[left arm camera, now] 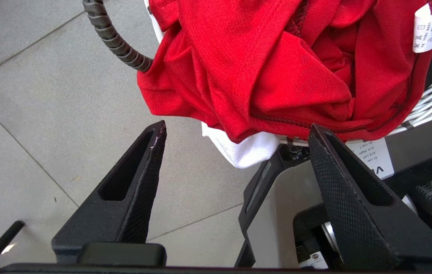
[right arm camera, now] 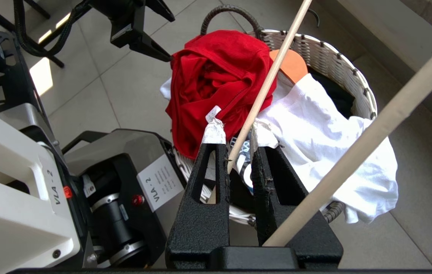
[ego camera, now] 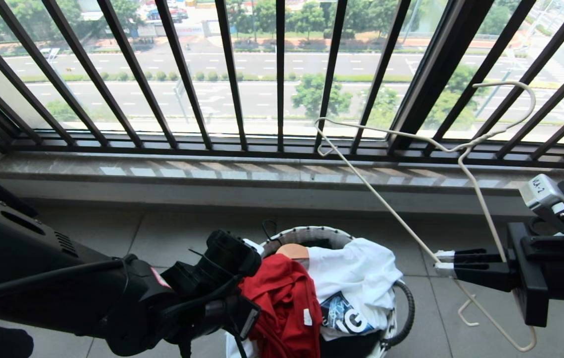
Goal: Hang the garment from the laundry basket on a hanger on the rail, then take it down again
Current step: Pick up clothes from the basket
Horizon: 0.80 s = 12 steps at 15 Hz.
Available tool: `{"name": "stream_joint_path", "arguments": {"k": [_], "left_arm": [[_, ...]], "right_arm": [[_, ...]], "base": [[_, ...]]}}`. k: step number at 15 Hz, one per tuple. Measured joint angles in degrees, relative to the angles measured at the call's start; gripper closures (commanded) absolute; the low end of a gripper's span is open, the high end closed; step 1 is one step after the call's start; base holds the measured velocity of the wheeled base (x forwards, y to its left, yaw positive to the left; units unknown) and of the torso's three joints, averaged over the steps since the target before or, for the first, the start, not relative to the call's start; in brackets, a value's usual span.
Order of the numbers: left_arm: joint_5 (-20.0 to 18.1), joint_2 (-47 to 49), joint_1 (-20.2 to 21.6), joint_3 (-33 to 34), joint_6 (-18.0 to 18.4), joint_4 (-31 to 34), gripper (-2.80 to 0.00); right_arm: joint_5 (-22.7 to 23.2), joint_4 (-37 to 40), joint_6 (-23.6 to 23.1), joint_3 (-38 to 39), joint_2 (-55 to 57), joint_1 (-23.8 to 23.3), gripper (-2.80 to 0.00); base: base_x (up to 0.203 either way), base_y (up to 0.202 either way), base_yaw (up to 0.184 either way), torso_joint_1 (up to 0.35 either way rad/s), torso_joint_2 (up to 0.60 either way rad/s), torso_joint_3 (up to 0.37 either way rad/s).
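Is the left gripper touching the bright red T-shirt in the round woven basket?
Apart. In the left wrist view the left gripper has its jaws open, with floor and white cloth visible between the tips and the bright red T-shirt.

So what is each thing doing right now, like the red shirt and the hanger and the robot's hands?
Red T-shirt: crumpled, lying on the basket, not held.
Laundry basket: upright on the floor, full of clothes.
White shirt: draped over the basket rim.
White hanger: off the rail, held in the air.
Left gripper: open, beside the red T-shirt.
Right gripper: shut on the hanger.
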Motion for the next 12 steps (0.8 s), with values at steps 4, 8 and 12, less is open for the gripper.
{"name": "stream_joint_path", "arguments": {"k": [4, 8, 12], "left_arm": [[6.2, 5.6, 0.2, -0.2, 1.2, -6.0, -2.80], [10.6, 9.1, 0.6, -0.2, 2.7, -12.8, -2.80], [10.6, 8.5, 0.9, -0.3, 2.5, -12.9, -2.80]], "right_arm": [[0.0, 0.0, 0.1, -0.3, 0.7, 0.0, 0.00], [0.0, 0.0, 0.1, -0.7, 1.1, 0.0, 0.00], [0.1, 0.0, 0.2, -0.9, 1.5, 0.0, 0.00]], "base": [[0.000, 0.000, 0.000, 0.000, 0.00, 0.000], [0.000, 0.000, 0.000, 0.000, 0.00, 0.000], [0.000, 0.000, 0.000, 0.000, 0.00, 0.000]]}}
